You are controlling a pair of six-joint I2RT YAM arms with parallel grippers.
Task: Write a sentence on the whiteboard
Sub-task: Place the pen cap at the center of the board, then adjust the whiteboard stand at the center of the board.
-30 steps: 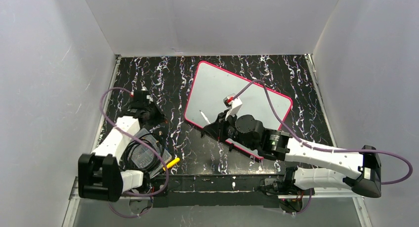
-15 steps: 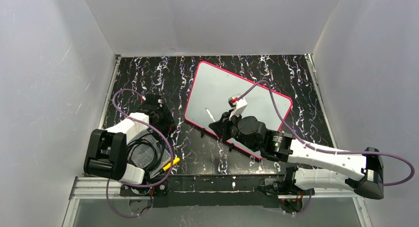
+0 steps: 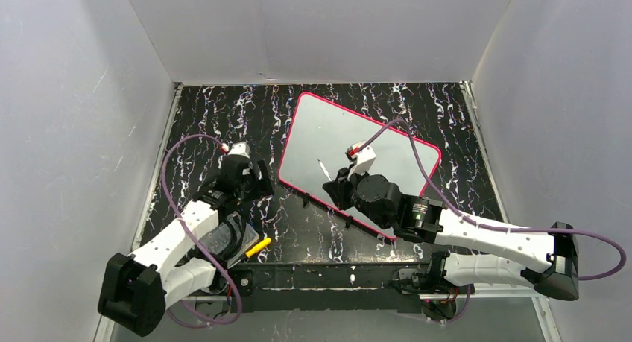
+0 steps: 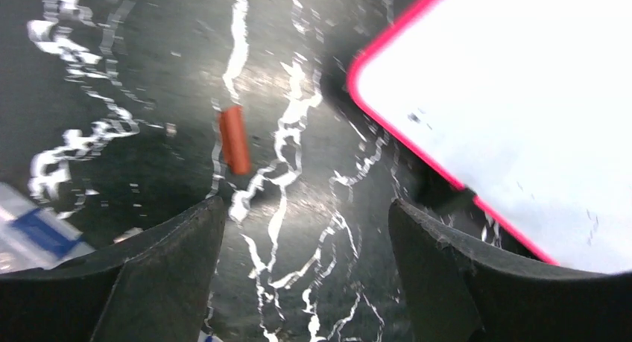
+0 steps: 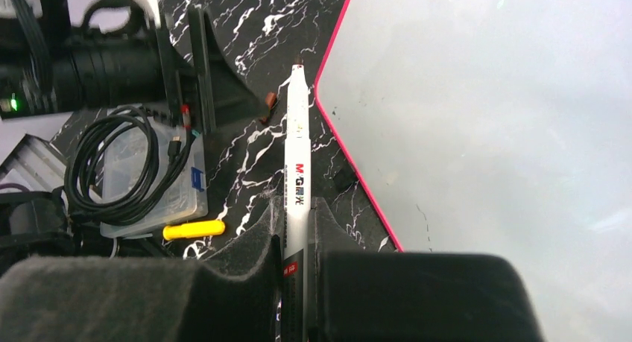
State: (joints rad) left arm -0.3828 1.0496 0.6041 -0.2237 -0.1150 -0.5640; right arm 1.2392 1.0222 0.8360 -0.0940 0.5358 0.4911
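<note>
The whiteboard (image 3: 328, 122) lies tilted on the black marbled table, with a glossy white face and a pink-red frame. The sentence is out of view; the whiteboard's (image 5: 484, 118) face shows no lettering. My right gripper (image 5: 296, 211) is shut on a white marker (image 5: 296, 163), whose uncapped tip hangs by the board's near-left corner. In the top view the marker (image 3: 323, 169) sits ahead of the right gripper (image 3: 337, 184). My left gripper (image 4: 305, 208) is open and holds nothing, left of the board (image 4: 522, 96). A small red-brown cap (image 4: 235, 139) lies on the table ahead of it.
A clear plastic box (image 5: 141, 185) with coiled black cable sits at the near left, a yellow piece (image 5: 194, 229) beside it. The left gripper (image 3: 252, 179) stands close to the board's left edge. White walls enclose the table on three sides.
My left gripper has opened and swung right toward the board's left edge, with the red-brown cap lying on the table ahead of it. The right gripper carried the marker slightly up and right.
</note>
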